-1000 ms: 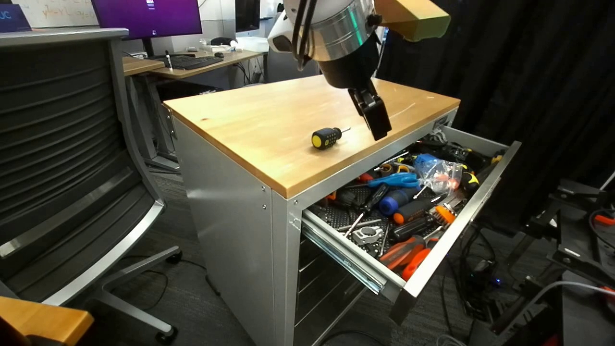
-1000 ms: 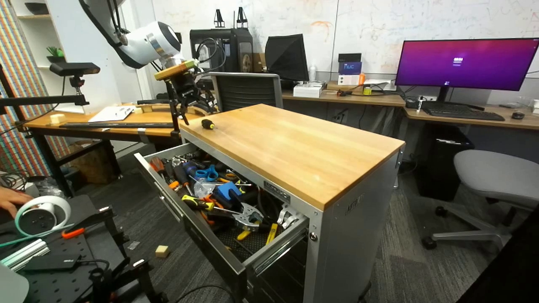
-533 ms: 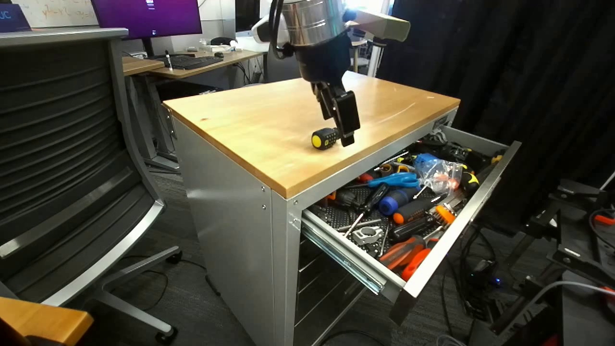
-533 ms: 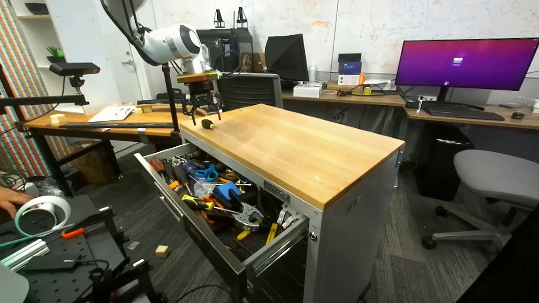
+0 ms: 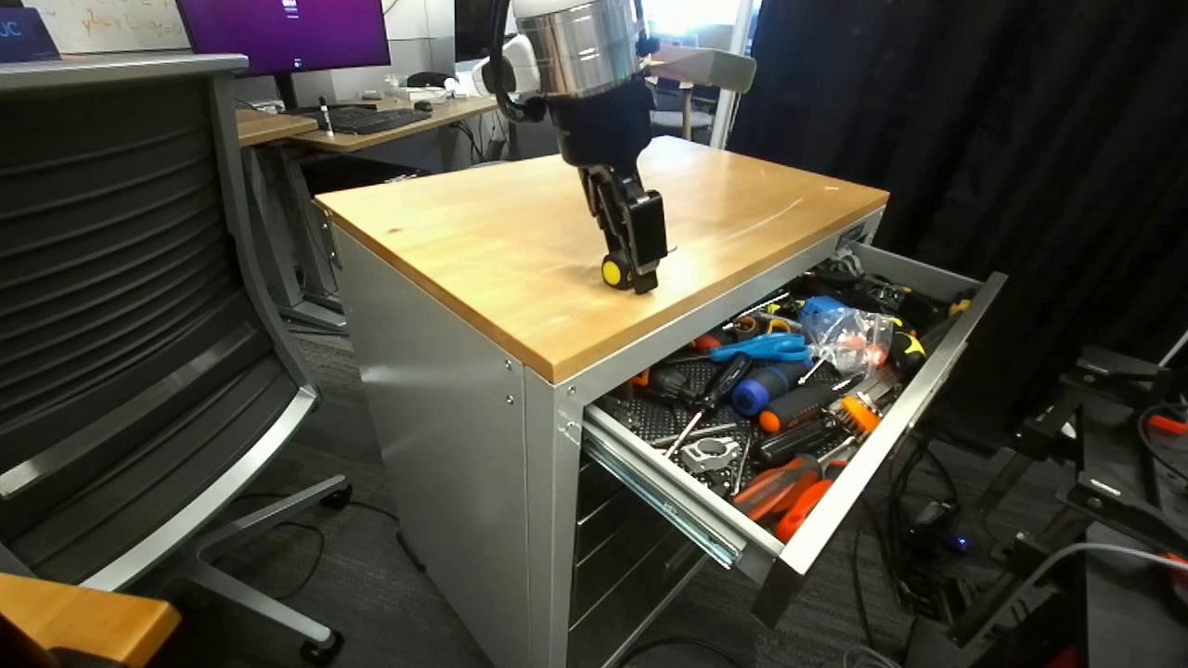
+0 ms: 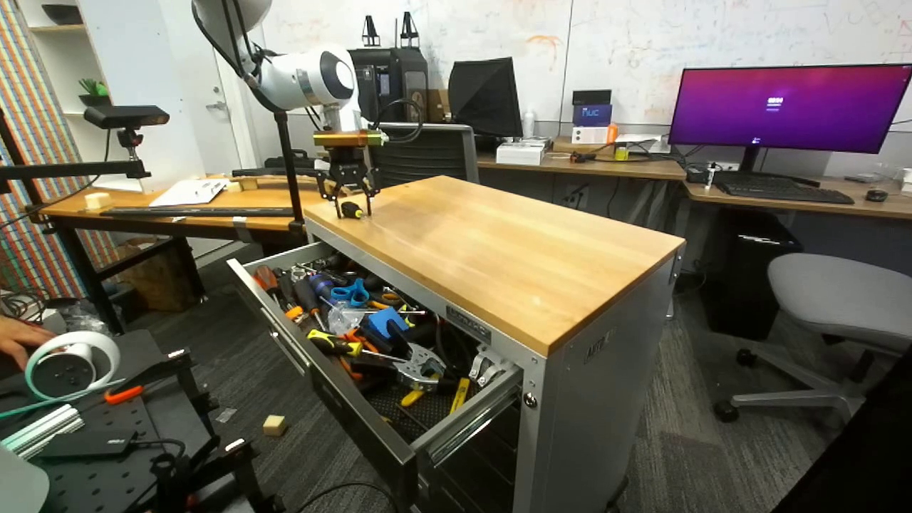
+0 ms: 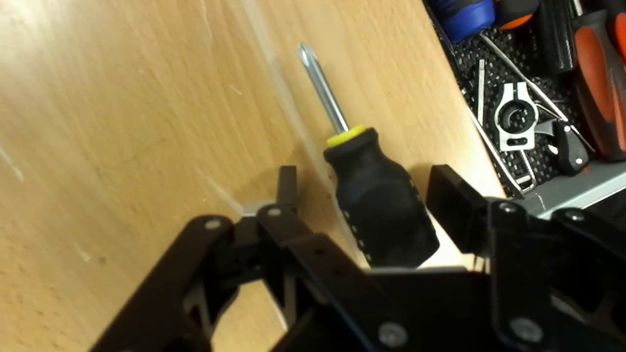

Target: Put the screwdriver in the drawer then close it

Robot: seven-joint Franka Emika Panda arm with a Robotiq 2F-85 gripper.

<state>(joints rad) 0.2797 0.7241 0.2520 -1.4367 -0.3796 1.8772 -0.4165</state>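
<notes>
Wrist view: screwdriver (image 7: 384, 205) nr tabletop edge (image 7: 452, 100)

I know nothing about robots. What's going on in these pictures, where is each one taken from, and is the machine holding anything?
The machine is a robot arm. At its end is a gripper, a sort of two-fingered hand.

Two pictures come from cameras standing outside the robot, seeing the same spot from different places. The close-up comes from a camera on the arm itself, looking down past the gripper.

On the wood top of a metal cabinet lies a small black and yellow screwdriver. The drawer just below the top is pulled open, with many tools in it.

Nothing seems to be held yet: the gripper stands open, straddling the screwdriver's handle, and the close-up shows a gap on one side. My guess is that it will close next.
</notes>
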